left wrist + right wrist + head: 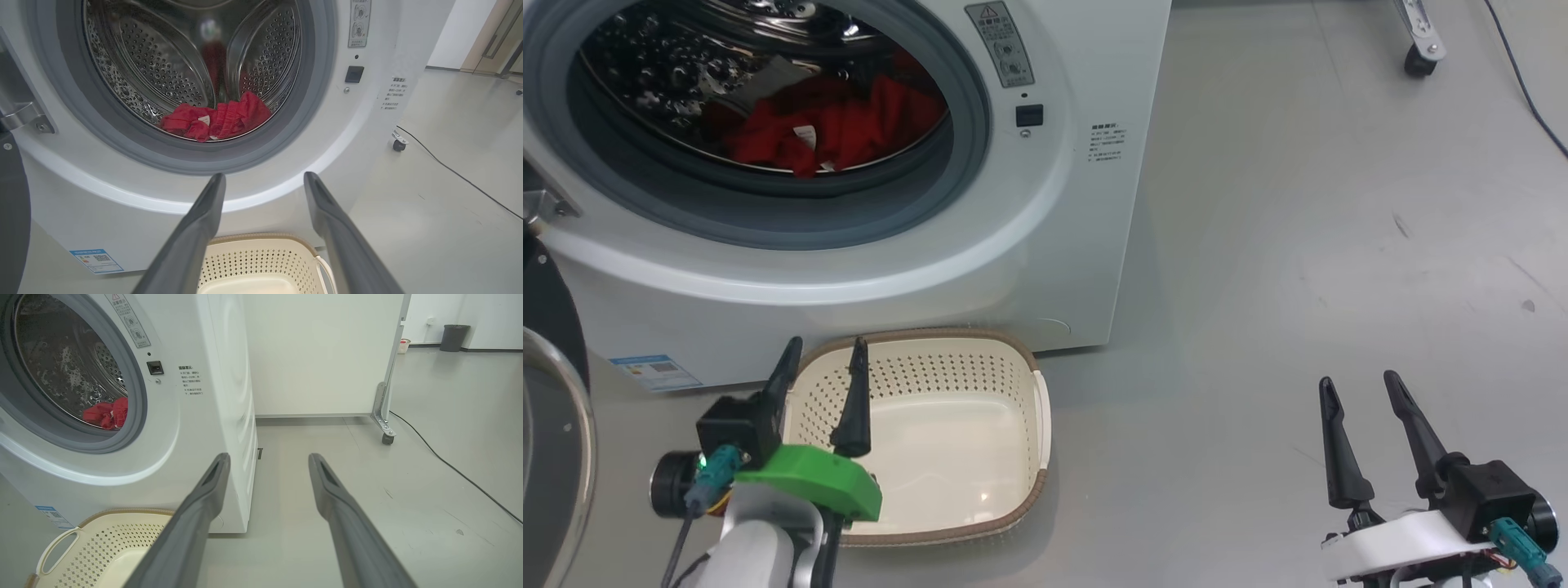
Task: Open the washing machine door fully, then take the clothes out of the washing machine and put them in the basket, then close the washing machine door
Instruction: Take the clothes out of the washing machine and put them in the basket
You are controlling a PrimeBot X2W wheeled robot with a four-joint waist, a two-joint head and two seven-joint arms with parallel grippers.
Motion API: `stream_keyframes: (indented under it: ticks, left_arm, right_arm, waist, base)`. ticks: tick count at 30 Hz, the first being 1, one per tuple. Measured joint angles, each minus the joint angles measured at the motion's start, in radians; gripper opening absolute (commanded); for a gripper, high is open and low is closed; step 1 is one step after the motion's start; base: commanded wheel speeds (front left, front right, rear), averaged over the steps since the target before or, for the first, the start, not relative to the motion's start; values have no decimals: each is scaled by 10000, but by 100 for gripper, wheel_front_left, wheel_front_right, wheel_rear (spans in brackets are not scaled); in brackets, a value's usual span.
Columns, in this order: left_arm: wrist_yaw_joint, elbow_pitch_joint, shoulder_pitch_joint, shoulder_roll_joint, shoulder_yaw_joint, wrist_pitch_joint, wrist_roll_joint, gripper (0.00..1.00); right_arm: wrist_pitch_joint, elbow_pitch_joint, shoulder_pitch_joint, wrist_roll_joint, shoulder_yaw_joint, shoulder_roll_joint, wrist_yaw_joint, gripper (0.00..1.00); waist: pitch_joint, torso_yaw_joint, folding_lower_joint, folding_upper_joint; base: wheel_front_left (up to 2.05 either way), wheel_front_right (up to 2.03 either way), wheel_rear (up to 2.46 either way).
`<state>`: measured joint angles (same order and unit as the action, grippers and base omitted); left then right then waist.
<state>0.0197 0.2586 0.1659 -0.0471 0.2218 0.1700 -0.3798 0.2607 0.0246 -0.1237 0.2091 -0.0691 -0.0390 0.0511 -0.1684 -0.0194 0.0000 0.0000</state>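
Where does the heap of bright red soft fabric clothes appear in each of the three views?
Head view: clothes, upper left, low inside the shiny steel drum.
Left wrist view: upper centre, at the drum's bottom.
Right wrist view: left side, mid-height.
Shared landmark: small black square socket right of the round grey gasket.

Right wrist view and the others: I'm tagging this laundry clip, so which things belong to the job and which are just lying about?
Job: washing machine; its open door; red clothes in the drum; basket; left gripper and right gripper, both open.
Lying about: white partition on castors; black cable; dark bin.
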Motion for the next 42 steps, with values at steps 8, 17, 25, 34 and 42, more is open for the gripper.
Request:
stream_keyframes:
  ticks: [8,17,25,34,42]
  left_arm:
    - [-209,472,1679,-113,-332,-623,-244,100]
    - [-263,1014,3440,-775,-905,-1388,-349,100]
    - [-265,1542,5025,-1467,-1335,-2123,-487,100]
    - [-303,1981,6577,-2255,-1691,-2824,-583,100]
    - [-301,2564,7477,-2957,-1975,-3375,-583,100]
  right_arm:
    - [0,-234,434,4,-104,0,90,100]
    - [0,-449,992,194,-100,0,94,100]
    - [0,-575,1583,633,-199,0,94,100]
    - [0,-662,2117,1160,-215,0,84,100]
    - [0,-650,2512,1557,-384,4,79,100]
  waist:
    - [-815,-494,1,0]
    - [-1772,-1110,1,0]
    - [-2732,-1805,1,0]
    - [-3767,-2519,2,0]
    - [-4543,-3072,2,0]
  base:
    - [0,0,0]
    - [0,0,0]
    - [0,0,0]
    - [0,0,0]
    - [0,0,0]
